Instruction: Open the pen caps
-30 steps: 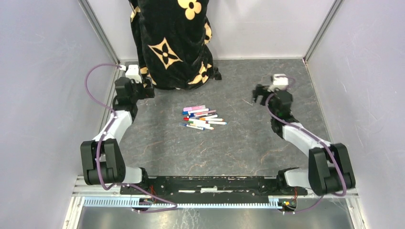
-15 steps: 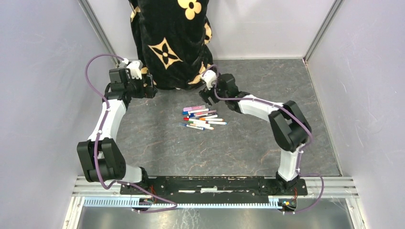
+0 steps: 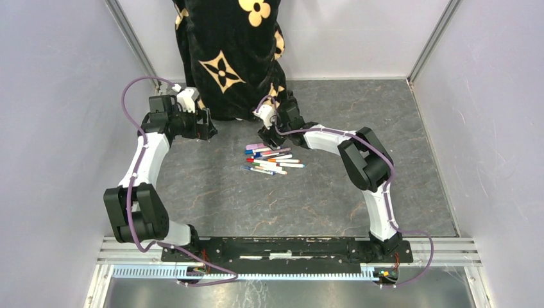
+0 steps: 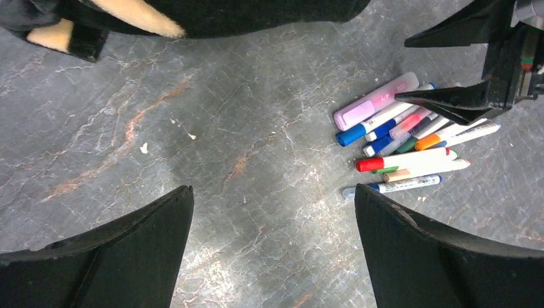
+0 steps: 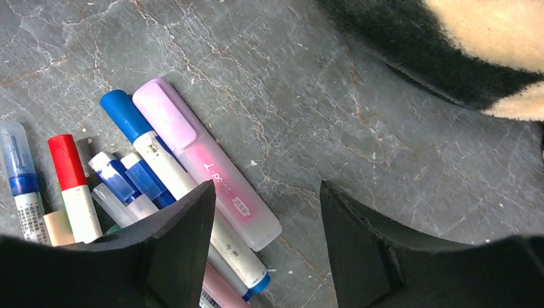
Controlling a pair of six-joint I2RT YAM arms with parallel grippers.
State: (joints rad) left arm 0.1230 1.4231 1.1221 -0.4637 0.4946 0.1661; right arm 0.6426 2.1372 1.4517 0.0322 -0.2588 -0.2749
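Observation:
Several pens (image 3: pixel 272 158) lie in a loose pile on the grey mat, all with their pen caps on: a blue cap (image 5: pixel 123 112), a red cap (image 5: pixel 65 160) and the pink highlighter's cap (image 5: pixel 165 115) show close up. My right gripper (image 3: pixel 266 133) hangs low over the pile's far end, jaws apart; the pink highlighter (image 5: pixel 212 173) runs under its left finger (image 5: pixel 183 231) and nothing is clamped. My left gripper (image 3: pixel 206 127) hovers wide open to the left of the pile (image 4: pixel 404 138), over bare mat, with the right gripper (image 4: pixel 403 72) in its view.
A black blanket with beige flowers (image 3: pixel 228 51) hangs at the back, the hem (image 5: pixel 449 45) just beyond my right gripper. Grey walls close in both sides. The arms' base rail (image 3: pixel 282 247) runs along the near edge.
My right arm has swung from the right side across to the far end of the pen pile and its jaws have narrowed. My left gripper has shifted slightly right.

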